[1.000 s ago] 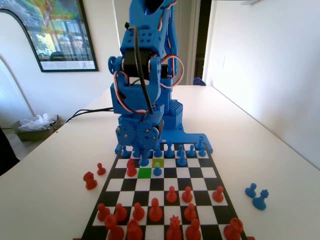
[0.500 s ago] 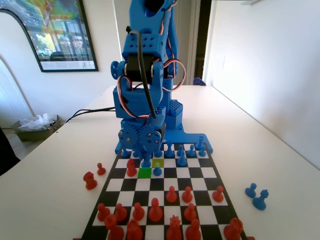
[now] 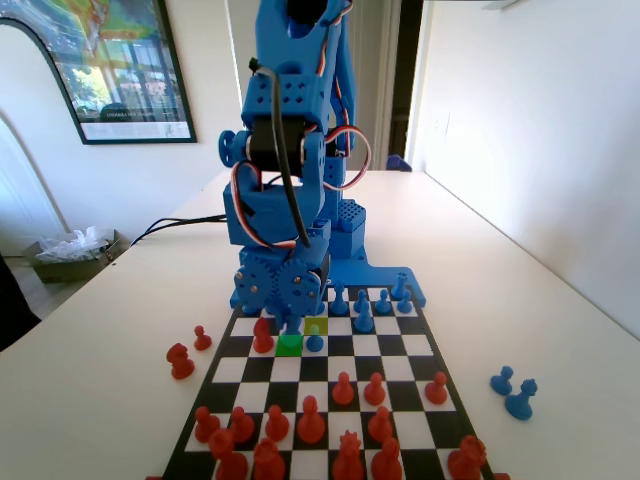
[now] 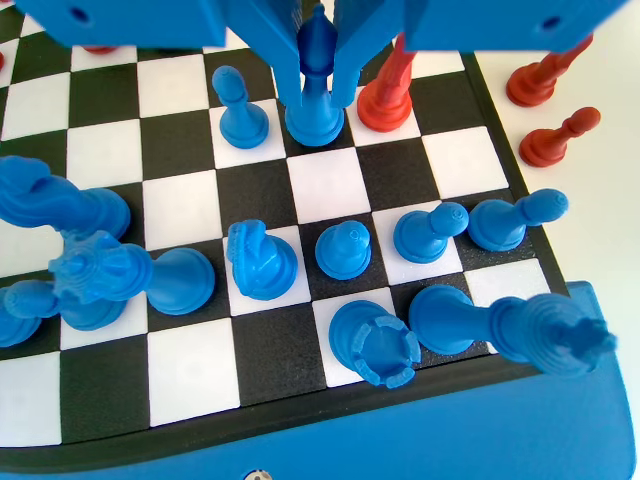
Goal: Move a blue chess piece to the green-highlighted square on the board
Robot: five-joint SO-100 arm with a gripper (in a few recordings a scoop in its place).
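Small blue plastic bishop with pointed head (image 4: 316, 95) stands clamped between the jaws of the blue two-finger gripper (image 4: 317, 85), base on the bright green square (image 3: 290, 345) of the black-and-white chequered chessboard (image 3: 400, 368), a red bishop (image 4: 386, 95) just beside.

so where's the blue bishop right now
In the wrist view the bishop stands between the gripper jaws at top centre, a red piece just right.

Bright daylight, soft shadows, sharp focus, blown-out wall
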